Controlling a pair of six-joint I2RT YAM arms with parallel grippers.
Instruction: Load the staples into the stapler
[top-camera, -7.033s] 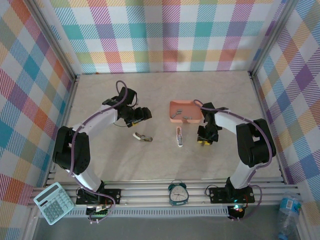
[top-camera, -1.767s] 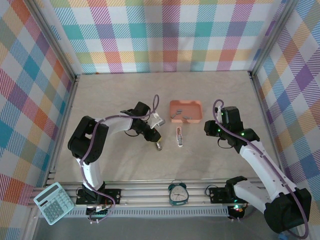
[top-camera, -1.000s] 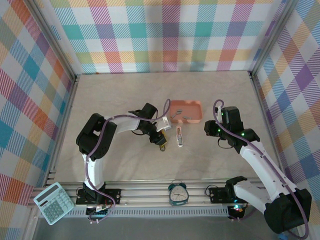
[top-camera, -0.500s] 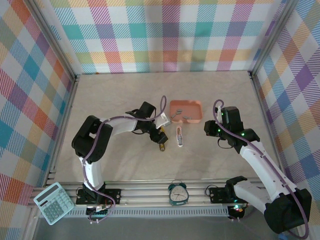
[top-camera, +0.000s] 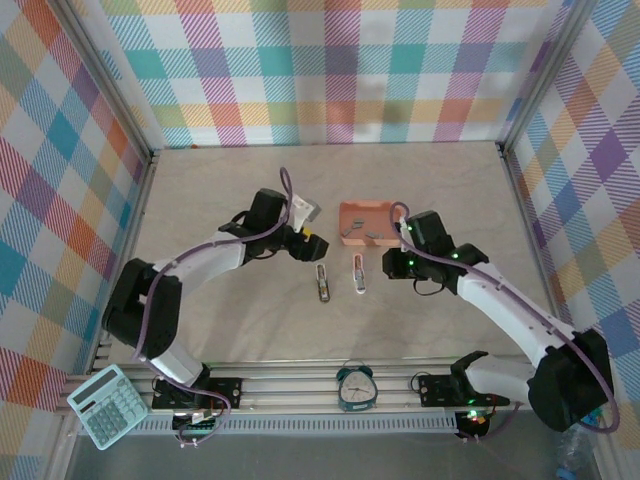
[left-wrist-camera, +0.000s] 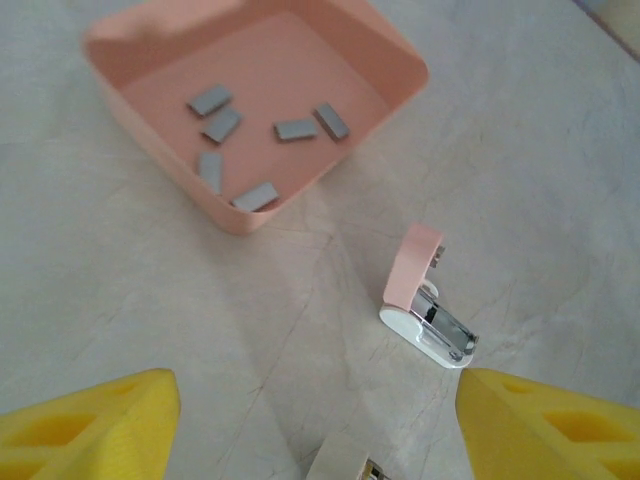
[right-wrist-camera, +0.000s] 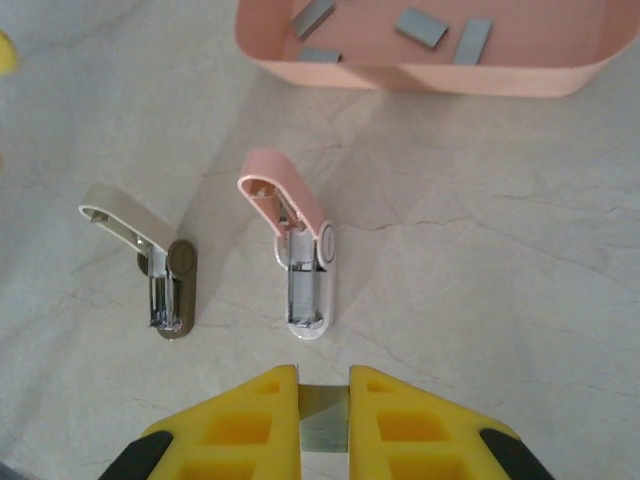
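— Where was the staple strip?

— Pinched in the right gripper. Its yellow fingers were nearly together, with the strip the only thing between them. It was a short grey metal bar with a flat face. How its own length lay in the grip I could not tell.

— And the pink stapler from there?

— Straight ahead of the fingertips and lower, apart from the strip. Its long axis ran directly away from the gripper. The glossy pink lid was swung up at the far end, so the bright steel channel lay bare over a white plastic base.

— Which arm had the move, then?

— The right, I'd judge. It carried the strip and stood nearer the pink stapler. The move looked to turn on travelling forward and down along that axis, with the strip kept parallel to the narrow channel.

— What lay around the pink stapler?

— Just beyond its lid end sat the pink tray, a smooth matte tub with rounded corners. Loose staples lay flat and scattered inside it. On the stapler's left was an olive stapler, parallel to it and opened the same way, with a beige lid. Everything rested on the table, a pale surface veined like stone.

— The left gripper?

— Further left of the pink stapler, past the olive one. Its blocky yellow fingers were spread wide and held nothing.
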